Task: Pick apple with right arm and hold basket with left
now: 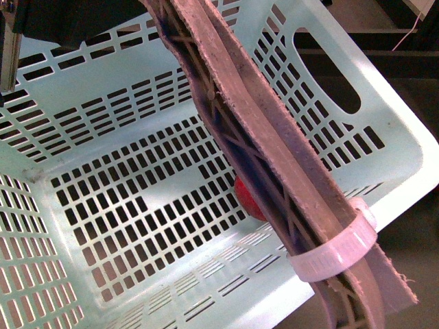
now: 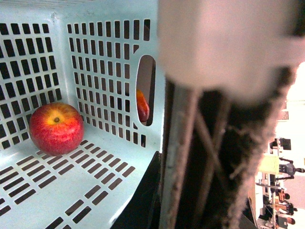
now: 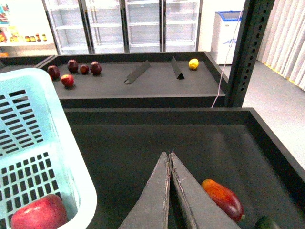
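The red apple (image 2: 56,128) sits stem-up inside the pale turquoise slotted basket (image 2: 64,67).

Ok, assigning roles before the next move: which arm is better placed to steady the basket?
Left, I'd say. The left gripper's finger is right at the wall of the basket, with the apple inside. The right gripper is shut and empty, outside the basket over the dark tray.

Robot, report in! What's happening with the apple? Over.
Right gripper shut, empty. Left finger at basket wall, grip unclear. Apple lying in basket. Orange-red fruit near right gripper.
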`<act>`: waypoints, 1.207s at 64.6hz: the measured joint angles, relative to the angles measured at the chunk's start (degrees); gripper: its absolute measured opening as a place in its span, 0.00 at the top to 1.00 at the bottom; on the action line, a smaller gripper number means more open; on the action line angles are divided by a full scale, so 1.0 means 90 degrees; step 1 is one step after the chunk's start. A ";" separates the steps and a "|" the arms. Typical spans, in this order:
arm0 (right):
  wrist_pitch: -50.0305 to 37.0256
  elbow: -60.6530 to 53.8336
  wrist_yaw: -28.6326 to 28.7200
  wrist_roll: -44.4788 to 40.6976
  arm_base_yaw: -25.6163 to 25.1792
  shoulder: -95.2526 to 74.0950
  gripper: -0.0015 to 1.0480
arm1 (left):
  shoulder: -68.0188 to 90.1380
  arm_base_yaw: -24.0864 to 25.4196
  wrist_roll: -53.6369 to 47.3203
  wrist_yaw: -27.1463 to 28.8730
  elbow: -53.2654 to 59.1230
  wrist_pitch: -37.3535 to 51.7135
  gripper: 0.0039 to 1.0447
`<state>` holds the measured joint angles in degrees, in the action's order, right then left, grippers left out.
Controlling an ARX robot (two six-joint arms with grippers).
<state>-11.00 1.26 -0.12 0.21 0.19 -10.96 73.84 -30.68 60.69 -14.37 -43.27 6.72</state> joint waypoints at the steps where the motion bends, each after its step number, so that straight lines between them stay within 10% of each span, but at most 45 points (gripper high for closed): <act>1: 0.0029 0.0000 0.0000 0.0000 0.0000 0.0029 0.98 | 0.0000 0.0000 -0.0002 0.0000 0.0000 0.0000 0.94; 34: 0.1214 0.0002 0.0002 -0.0002 0.0000 0.1173 0.98 | 0.0007 0.0000 0.0000 0.0002 0.0000 0.0000 0.94; 61: 0.1214 0.0002 0.0002 -0.0005 0.0000 0.1175 0.28 | 0.0007 0.0000 0.0000 0.0002 0.0000 0.0000 0.94; 71: 0.1214 0.0002 0.0015 -0.0002 0.0000 0.1175 0.07 | 0.0112 -0.0083 0.1416 0.2295 -0.0223 -0.0634 0.94; 78: 0.1214 0.0002 0.0005 -0.0005 0.0000 0.1183 0.09 | 0.0306 0.0486 0.1858 0.2827 -0.0231 -0.0396 0.94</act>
<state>-0.08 1.28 -0.08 0.16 0.19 -0.32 76.60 -26.30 77.41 11.07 -45.34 3.16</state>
